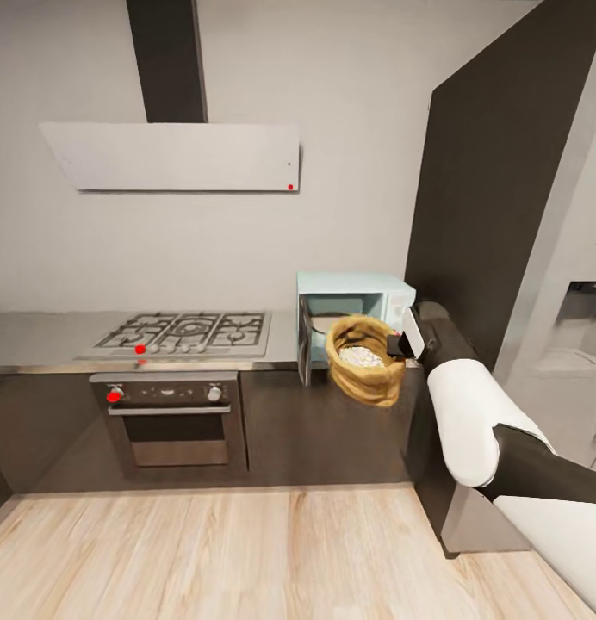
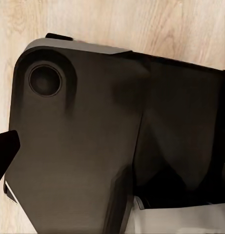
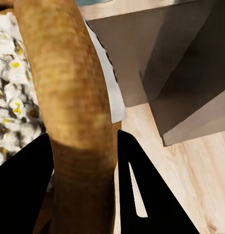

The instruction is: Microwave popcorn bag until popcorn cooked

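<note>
Currently the right gripper (image 1: 396, 346) is clamped on the rolled rim of the popcorn bag (image 1: 365, 360), holding it in the air just in front of the microwave (image 1: 355, 312), whose door stands open at the countertop's (image 1: 40, 337) right end. White puffed popcorn (image 1: 361, 356) fills the bag. Both fingers (image 3: 24, 190) straddle the rim. Whether the left gripper is open cannot be told.
</note>
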Tool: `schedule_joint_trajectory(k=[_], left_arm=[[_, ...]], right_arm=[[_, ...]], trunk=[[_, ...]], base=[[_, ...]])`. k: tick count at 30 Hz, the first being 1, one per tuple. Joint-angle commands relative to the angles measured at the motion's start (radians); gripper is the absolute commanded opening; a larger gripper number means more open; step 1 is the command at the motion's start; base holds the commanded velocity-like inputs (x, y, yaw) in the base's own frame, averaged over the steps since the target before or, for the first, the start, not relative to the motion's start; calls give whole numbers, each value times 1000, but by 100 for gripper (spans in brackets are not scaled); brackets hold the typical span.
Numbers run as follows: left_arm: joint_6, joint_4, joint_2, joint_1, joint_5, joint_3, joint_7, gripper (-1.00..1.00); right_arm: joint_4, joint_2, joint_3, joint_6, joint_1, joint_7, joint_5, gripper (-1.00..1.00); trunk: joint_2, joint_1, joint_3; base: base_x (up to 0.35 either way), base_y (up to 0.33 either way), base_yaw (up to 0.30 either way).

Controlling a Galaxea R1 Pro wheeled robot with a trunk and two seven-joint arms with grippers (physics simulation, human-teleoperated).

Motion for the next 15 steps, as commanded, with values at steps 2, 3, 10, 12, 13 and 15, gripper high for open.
schedule_joint_trajectory(k=[2,3,10,12,13,15], left_arm=[[-1,-2,0,0,5,3,0,100],[-2,-1,0,0,5,3,0,100],[-1,-2,0,0,4,2,-6,100],[-1,-2,0,0,4,2,-6,100],[-2,-2,0,0,4,2,-6,100],[-1,-2,0,0,5,2,-6,100]], right_arm=[[-147,2,-6,3,-1,3,8,-100],[-165,2,-6,3,-1,3,8,-100],[-185,2,-6,3,-1,2,8,-100],[-185,2,-6,3,-1,2,8,-100],[-185,2,-6,3,-1,2,8,-100],[-185,2,-6,3,-1,2,8,-100]], trunk=[[-1,1,-1],[-1,1,-1],[-1,1,-1],[-1,1,-1],[-1,1,-1],[-1,1,-1]], base=[[128,0,0],[38,0,0],[70,0,0],[211,0,0],[219,0,0],[222,0,0]])
